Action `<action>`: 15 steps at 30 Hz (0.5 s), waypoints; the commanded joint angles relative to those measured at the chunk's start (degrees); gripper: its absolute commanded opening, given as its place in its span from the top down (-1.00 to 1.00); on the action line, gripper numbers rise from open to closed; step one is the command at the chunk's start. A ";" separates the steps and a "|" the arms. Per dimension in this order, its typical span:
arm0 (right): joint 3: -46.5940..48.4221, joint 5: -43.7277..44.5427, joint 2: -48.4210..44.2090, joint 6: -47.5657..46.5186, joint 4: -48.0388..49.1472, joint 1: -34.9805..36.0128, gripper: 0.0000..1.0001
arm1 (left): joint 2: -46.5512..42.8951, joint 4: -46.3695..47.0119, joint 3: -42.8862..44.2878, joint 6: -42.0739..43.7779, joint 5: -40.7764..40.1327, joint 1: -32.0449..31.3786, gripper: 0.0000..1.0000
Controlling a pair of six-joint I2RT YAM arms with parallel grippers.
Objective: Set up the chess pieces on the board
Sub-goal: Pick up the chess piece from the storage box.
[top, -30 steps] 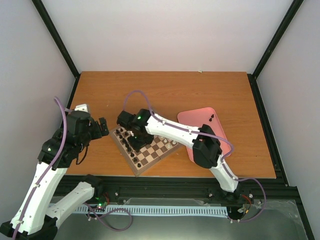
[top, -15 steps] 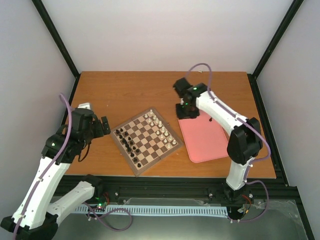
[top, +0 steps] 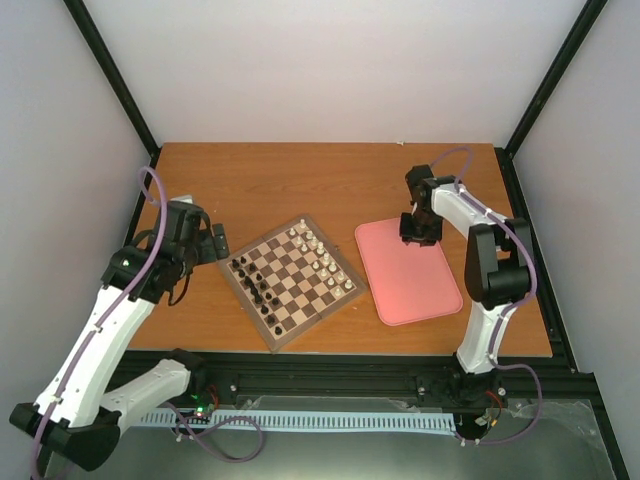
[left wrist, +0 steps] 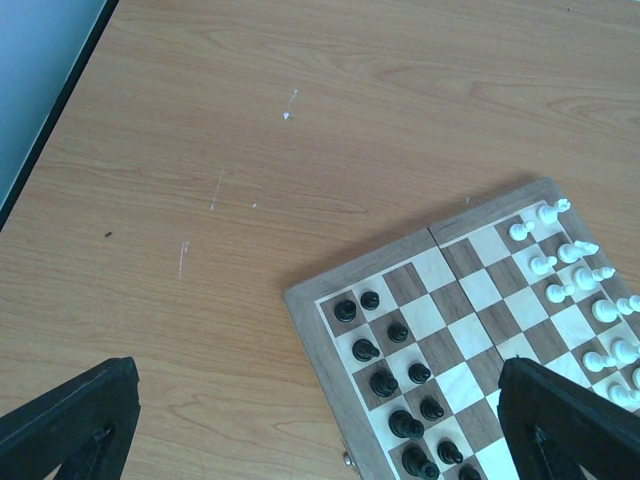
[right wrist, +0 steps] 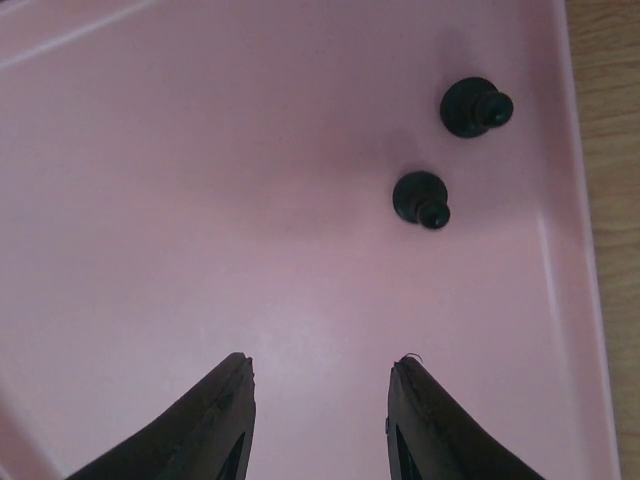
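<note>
The board (top: 300,290) lies at the table's middle, turned at an angle. Several black chess pieces (top: 256,285) stand in two rows along its left side, also seen in the left wrist view (left wrist: 385,350). Two more black pieces (right wrist: 420,198) (right wrist: 475,107) lie on the pink tray (right wrist: 250,200), just ahead of my right gripper (right wrist: 322,362), which hangs open and empty above the tray floor. In the top view that right gripper (top: 417,228) covers the tray's far corner. My left gripper (top: 215,243) is open, held above the table beside the board's left corner (left wrist: 300,300).
White chess figures (top: 320,255) fill the board's right side (left wrist: 580,280). The pink tray (top: 410,285) lies right of the board. Black frame rails run along the table's edges. Bare wooden table (left wrist: 250,150) stretches behind and left of the board.
My right arm has swung from over the board's black side across to the tray's far corner. My left arm has shifted a little toward the board.
</note>
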 commanded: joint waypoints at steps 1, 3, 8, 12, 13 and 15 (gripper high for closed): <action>0.16 0.17 2.86 -1.71 2.96 -1.66 0.24 | 1.42 1.74 3.08 -0.33 -0.95 -0.28 -0.99; 0.10 0.43 3.59 -1.74 3.56 -2.91 0.24 | 2.15 2.07 3.49 -0.46 -1.05 -0.27 -0.99; 0.04 0.70 5.11 -2.65 4.91 -4.76 0.24 | 3.90 2.86 4.13 -0.92 -1.11 -0.27 -0.99; 0.58 0.27 7.23 -3.26 5.99 -5.43 0.26 | 5.00 3.72 4.13 -1.30 -0.81 -0.28 -1.00; 0.81 0.36 7.56 -3.32 6.13 -5.49 0.26 | 5.28 3.81 4.26 -1.38 -0.73 -0.28 -0.99; 1.25 0.24 8.16 -3.58 6.22 -5.75 0.32 | 6.00 3.95 4.58 -1.31 -0.84 -0.33 -0.99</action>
